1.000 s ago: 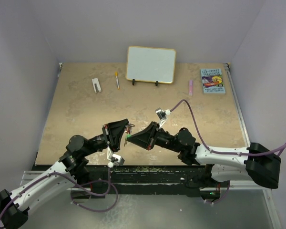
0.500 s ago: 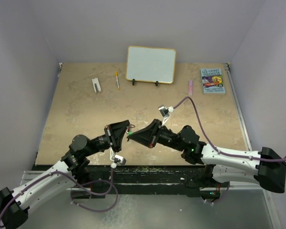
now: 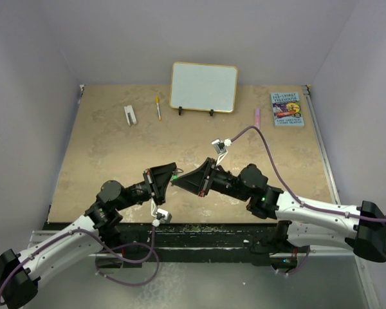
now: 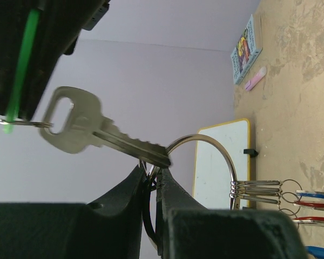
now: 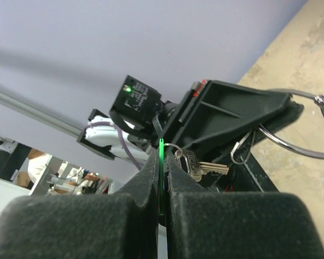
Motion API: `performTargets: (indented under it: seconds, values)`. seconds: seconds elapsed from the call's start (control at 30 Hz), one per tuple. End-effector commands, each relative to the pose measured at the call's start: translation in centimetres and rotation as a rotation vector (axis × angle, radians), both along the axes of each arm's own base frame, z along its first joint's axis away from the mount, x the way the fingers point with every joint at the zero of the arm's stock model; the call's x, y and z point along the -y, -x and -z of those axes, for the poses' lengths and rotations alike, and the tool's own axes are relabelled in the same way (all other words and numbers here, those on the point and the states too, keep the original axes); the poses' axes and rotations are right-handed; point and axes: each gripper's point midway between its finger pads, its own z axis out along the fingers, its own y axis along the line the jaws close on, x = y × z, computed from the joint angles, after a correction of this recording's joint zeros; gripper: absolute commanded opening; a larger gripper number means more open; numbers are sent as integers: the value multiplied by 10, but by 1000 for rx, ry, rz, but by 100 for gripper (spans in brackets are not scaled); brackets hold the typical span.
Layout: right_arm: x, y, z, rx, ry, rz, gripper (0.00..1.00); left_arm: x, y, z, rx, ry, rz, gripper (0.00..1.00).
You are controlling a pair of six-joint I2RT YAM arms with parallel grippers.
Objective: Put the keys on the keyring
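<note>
Above the near middle of the counter [image 3: 103,148], my left gripper [image 4: 154,175] is pressed together on the silver keyring [image 4: 208,138], while my right gripper [image 5: 162,162] pinches the green tag [image 4: 22,59] of a silver key [image 4: 78,121] whose tip meets that ring at my left fingertips.

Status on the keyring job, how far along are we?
Done: red and blue tags already hang on the keyring, which the left hand pinches. In hand: the right hand grips the green tag, and its key has its tip against the ring beside that pinch. Left: the key is not threaded on yet, so it is held only by its tag.
</note>
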Motion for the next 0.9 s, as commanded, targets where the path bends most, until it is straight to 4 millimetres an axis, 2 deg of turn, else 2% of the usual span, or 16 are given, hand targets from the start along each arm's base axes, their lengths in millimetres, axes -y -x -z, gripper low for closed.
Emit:
performTargets:
  seconds: [0.0, 0.5, 0.87]
  values:
    - [0, -3, -16, -36, -23, 10, 0, -3, 5, -38, 112, 71, -1, 5]
    - [0, -15, -11, -107, 25, 72, 0, -3, 12, -43, 151, 65, 20, 5]
    - [-7, -21, 6, -157, 93, 92, 0, -2, 14, -45, 149, 68, 29, 5]
